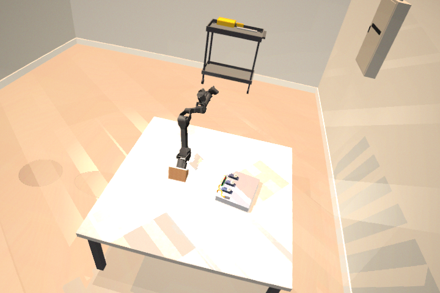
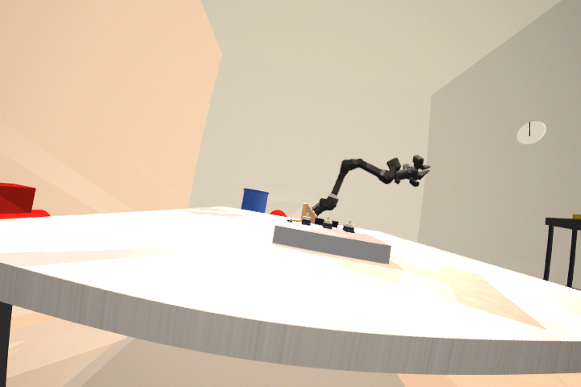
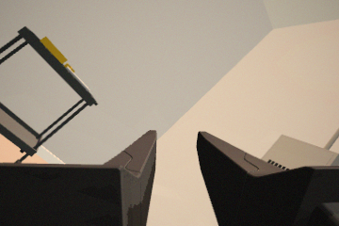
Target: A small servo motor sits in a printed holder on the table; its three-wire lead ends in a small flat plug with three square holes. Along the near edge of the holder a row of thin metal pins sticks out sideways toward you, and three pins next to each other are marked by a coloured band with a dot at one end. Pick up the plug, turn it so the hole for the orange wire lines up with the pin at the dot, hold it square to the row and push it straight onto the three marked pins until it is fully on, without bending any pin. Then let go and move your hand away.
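Note:
A low grey block (image 1: pixel 249 184) (image 2: pixel 330 243) on the table carries three small dark blue servos with pale tops, the nearest-left one (image 1: pixel 226 190) (image 2: pixel 306 220) among them. An orange-yellow lead (image 1: pixel 219 191) (image 2: pixel 294 220) curls at the block's left side in the top view. A small greyish piece, perhaps the plug, lies at the end of a wire there. A red and green strip (image 1: pixel 223 180) lies along the same edge. Pins, dot and plug holes are too small to tell. My gripper (image 1: pixel 216 90) (image 2: pixel 428 171) (image 3: pixel 176 138) is open, with nothing between its fingers. It is high up, far from the block.
The arm's base stands beside an upright brown board (image 1: pixel 178 174) (image 2: pixel 305 212) on the white table (image 1: pixel 140 207) (image 2: pixel 140 273). A dark cart (image 1: pixel 227 71) (image 3: pixel 59 71) with a yellow item stands beyond the table. A blue bin (image 2: pixel 254 201) shows behind the table.

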Controlling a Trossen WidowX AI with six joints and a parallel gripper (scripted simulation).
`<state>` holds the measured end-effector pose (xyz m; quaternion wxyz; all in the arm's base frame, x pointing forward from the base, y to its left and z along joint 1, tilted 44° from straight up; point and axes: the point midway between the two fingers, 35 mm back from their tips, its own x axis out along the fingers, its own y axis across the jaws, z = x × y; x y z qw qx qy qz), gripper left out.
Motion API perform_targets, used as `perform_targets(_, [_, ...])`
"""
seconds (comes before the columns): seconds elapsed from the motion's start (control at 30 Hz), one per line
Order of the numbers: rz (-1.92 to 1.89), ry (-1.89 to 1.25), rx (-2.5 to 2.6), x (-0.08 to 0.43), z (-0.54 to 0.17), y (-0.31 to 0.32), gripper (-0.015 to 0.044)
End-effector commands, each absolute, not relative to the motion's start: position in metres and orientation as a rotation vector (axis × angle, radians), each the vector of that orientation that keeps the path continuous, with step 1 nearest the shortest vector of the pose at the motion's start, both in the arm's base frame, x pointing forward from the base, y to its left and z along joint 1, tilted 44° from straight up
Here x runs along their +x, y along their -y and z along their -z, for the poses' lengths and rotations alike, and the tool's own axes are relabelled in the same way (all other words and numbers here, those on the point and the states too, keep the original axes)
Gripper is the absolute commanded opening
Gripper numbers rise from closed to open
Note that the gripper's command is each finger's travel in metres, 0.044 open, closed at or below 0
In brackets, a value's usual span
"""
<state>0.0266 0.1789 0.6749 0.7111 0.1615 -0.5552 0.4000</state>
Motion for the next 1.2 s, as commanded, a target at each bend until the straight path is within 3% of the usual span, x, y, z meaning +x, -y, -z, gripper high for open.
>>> perform_targets(0.0, [-0.857, 1.167, 0.267, 0.051, -0.656, -0.190, 0.0115])
perform_targets(0.6, [-0.669, 0.803, -0.012, 0.177, -0.559, -0.198, 0.0115])
perform_targets(1.17, [-0.359, 0.397, -0.091, 0.282, -0.441, -0.119, 0.0115])
